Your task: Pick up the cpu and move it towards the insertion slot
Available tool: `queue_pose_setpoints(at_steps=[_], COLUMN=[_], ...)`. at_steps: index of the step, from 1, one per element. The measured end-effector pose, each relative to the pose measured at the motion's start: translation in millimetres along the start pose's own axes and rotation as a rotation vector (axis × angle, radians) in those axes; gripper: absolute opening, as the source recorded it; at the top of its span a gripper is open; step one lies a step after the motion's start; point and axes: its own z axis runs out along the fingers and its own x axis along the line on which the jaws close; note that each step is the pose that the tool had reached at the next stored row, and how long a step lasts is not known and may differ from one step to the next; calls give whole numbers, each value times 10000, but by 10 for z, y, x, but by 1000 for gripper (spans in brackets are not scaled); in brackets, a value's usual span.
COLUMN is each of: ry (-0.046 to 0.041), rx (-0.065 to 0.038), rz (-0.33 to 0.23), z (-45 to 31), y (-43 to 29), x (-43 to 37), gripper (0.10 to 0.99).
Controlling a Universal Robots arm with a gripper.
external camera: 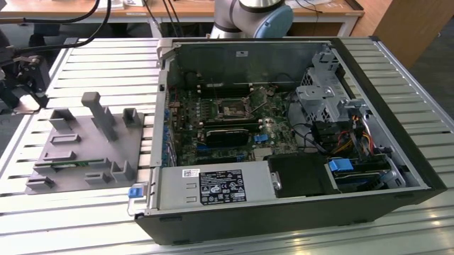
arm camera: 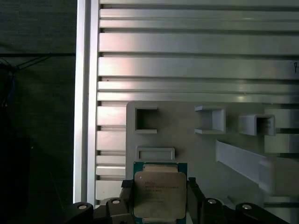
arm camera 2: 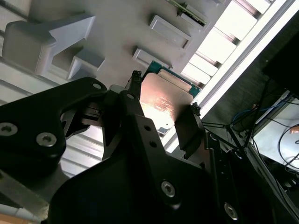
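— How do your jaws stand?
— Wide apart, closed on the small flat square cpu (arm camera 2: 163,100) with its shiny silver metal lid and green rim. In both wrist views my black gripper (arm camera 2: 165,91) has one finger (arm camera 2: 187,133) pressed against each of two opposite edges of the chip.

— And where is it?
— Over the pale grey plastic fixture tray (arm camera: 187,135), near the tray's edge. In the first wrist view the cpu (arm camera: 160,193) sits just beside a shallow rectangular pocket (arm camera: 155,153). The tray lies on the slatted aluminium table (arm camera: 187,46). The chip is clear of the tray.

— And the insertion slot?
— In the exterior view the square, silver-framed insertion slot (external camera: 233,109) with its dark centre sits on the green motherboard (external camera: 188,122). That board is inside the open black computer case (external camera: 269,223), and the slot is well apart from the tray, which lies to the exterior view's left of the case
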Motion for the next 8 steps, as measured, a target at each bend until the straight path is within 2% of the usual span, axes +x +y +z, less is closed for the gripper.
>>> queue_pose_setpoints(at_steps=[8], ry=[0], rx=[0], rz=[1], z=[-62], y=[6], x=[1], gripper=[541])
